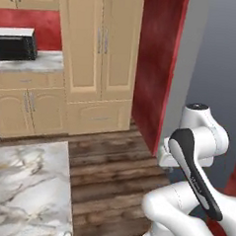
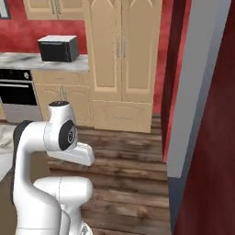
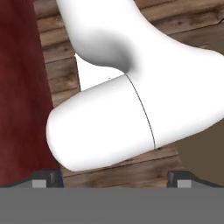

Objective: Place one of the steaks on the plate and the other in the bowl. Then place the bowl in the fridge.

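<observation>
While I am looking down the hand camera at wooden floor, the end effector is showing tips spread wide with nothing between them, and I am finding no steak, plate, bowl or fridge to bear on; only a marble desk is lying at eight o'clock.

A home kitchen: tan arched cabinets, a marble counter bearing a microwave, a built-in oven, wood-plank floor.
</observation>
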